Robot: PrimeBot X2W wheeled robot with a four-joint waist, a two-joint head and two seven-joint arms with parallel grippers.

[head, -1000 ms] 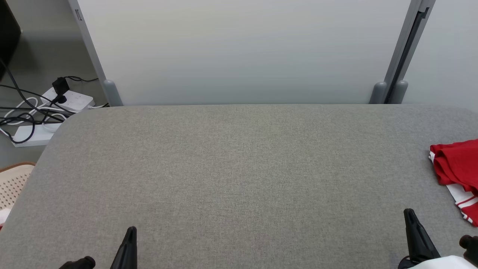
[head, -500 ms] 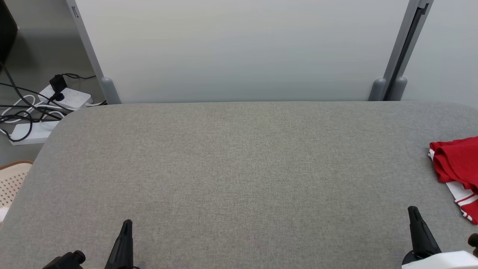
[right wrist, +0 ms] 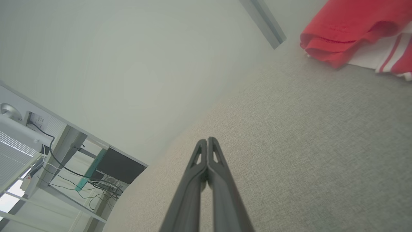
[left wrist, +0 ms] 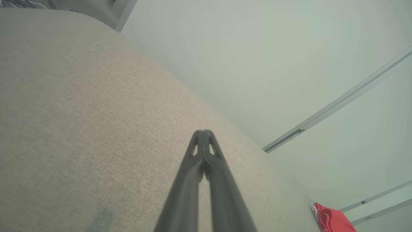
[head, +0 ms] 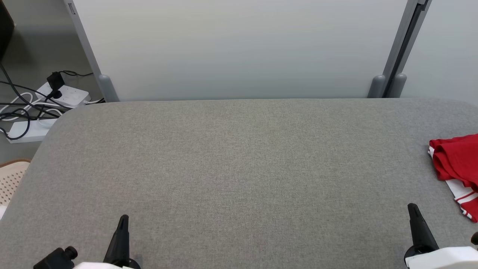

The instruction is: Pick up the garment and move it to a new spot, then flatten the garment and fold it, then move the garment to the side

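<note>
Left claw (head: 123, 217) and right claw (head: 411, 206) — two in all — are both clenched on nothing, over the grey table (head: 239, 160). One beige basket (head: 11, 179) sits beside the table's left edge — its contents cannot be made out. One red-and-white garment (head: 453, 160) lies at the table's right edge, near the right claw, ahead of it and to its right, and well apart from the left one.

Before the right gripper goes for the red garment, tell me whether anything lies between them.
Nothing visible does. The right gripper, shut, hangs over the grey table, and the garment lies ahead and to its right, toward the table's right side. Only grey tabletop shows between them.
</note>
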